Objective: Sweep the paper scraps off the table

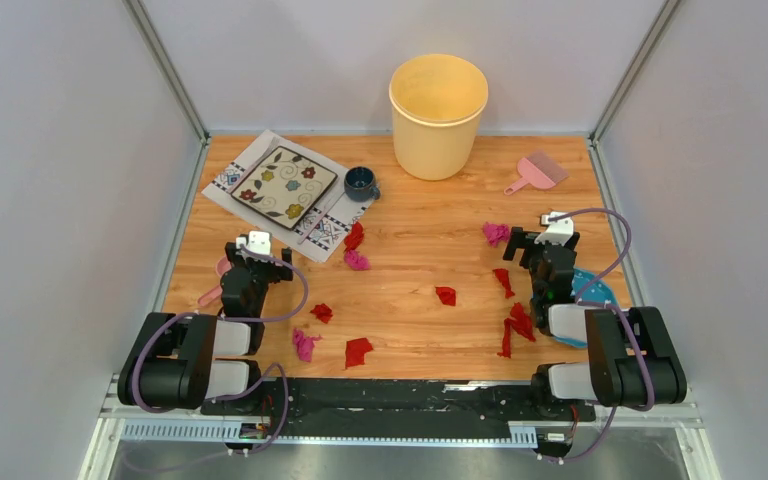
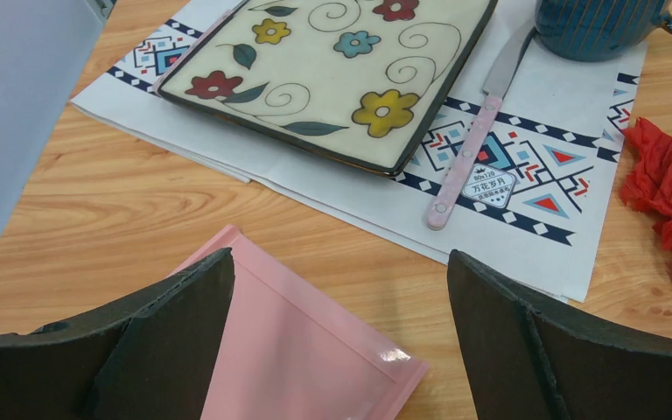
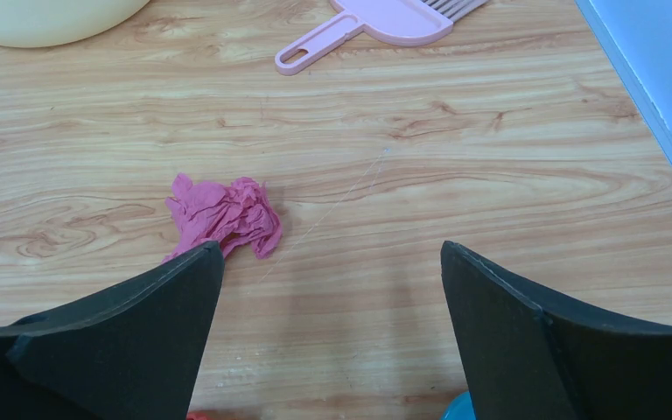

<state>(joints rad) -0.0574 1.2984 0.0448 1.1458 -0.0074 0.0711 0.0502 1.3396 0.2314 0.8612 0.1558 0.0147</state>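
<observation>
Several red and magenta paper scraps lie on the wooden table (image 1: pixel 420 250): a magenta one (image 1: pixel 496 232) and red ones (image 1: pixel 503 280) (image 1: pixel 520 322) by the right arm, one mid-table (image 1: pixel 446 295), and others (image 1: pixel 321 312) (image 1: pixel 358 350) (image 1: pixel 355 236) toward the left. My left gripper (image 1: pixel 255 252) (image 2: pixel 339 262) is open and empty, hovering over the pink dustpan (image 2: pixel 306 350). My right gripper (image 1: pixel 540 243) (image 3: pixel 330 249) is open and empty, with the magenta scrap (image 3: pixel 227 214) just ahead of its left finger.
A yellow bin (image 1: pixel 438 115) stands at the back. A pink brush (image 1: pixel 535 172) (image 3: pixel 376 22) lies at the back right. A flowered plate (image 2: pixel 332 79), a pink-handled knife (image 2: pixel 464 171) and a blue cup (image 1: pixel 360 182) sit on or by the white placemat (image 1: pixel 330 228). A blue object (image 1: pixel 592 290) lies beside the right arm.
</observation>
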